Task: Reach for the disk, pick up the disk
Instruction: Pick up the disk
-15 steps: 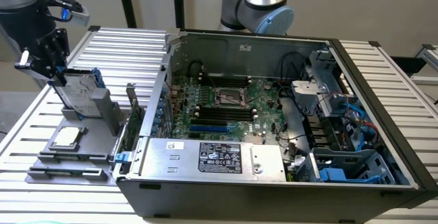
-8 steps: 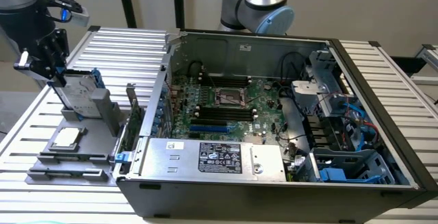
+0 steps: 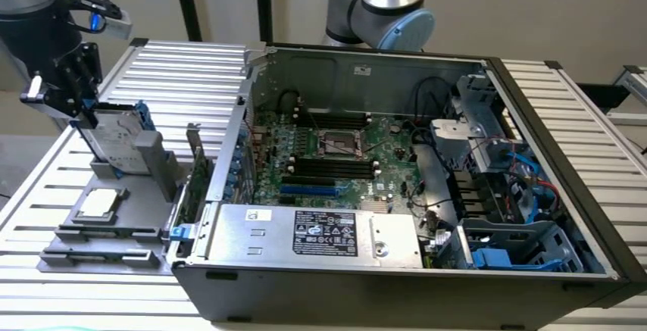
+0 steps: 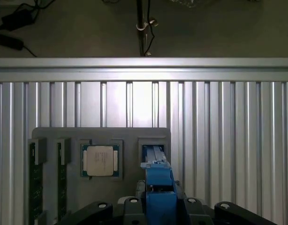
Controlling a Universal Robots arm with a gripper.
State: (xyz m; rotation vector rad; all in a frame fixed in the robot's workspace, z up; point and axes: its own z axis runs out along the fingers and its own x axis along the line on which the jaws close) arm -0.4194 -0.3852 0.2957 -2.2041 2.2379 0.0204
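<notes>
- We see the hand [image 3: 87, 116] pinching the disk [image 3: 120, 138] by its upper edge, with the lower end at the slot of the grey holder [image 3: 60, 259] on the worktop [image 3: 182, 62].
- We judge that the tilted disk could snag in the slot or slip from so narrow a grip.

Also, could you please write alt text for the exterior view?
A robot claw is at the top of the disk, which stands tilted in a grey holder on a slatted table. An open computer case lies at the exterior view's right.

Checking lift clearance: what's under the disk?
The disk stands on edge in a slot of the grey fixture on the slatted table. The slot floor beneath is covered.
</notes>
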